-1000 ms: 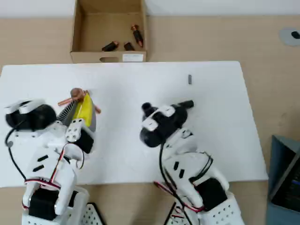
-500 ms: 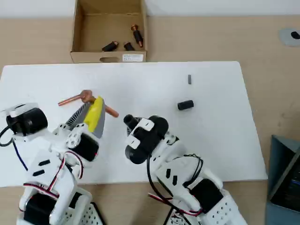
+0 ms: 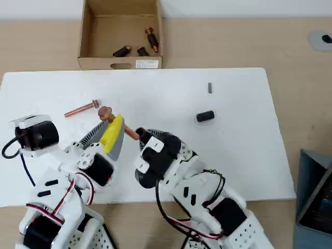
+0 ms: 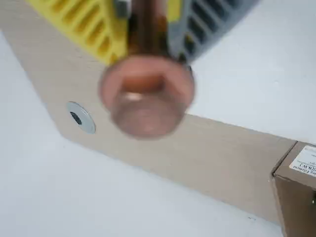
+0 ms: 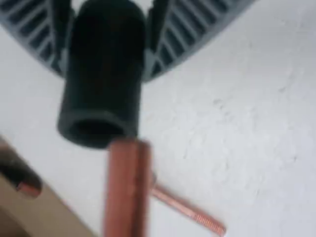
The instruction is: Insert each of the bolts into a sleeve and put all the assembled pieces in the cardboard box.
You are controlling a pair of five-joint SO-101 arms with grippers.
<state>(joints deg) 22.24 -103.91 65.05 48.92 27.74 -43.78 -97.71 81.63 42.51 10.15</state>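
The bolt [image 3: 106, 112], clamped in the left end effector [image 3: 111, 123] over the worktop's [image 3: 238, 155] left half, nearly meets the sleeve [image 5: 101, 79] gripped by the right end effector [image 5: 106, 19]; insertion likely needs finer alignment, then a push.

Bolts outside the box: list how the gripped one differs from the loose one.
The gripped bolt is clamped in the left gripper, above the mat; the loose bolt lies flat on it. The gripped bolt's tip points at the sleeve in the right gripper; the loose bolt faces no sleeve. Both are copper-coloured with round heads.
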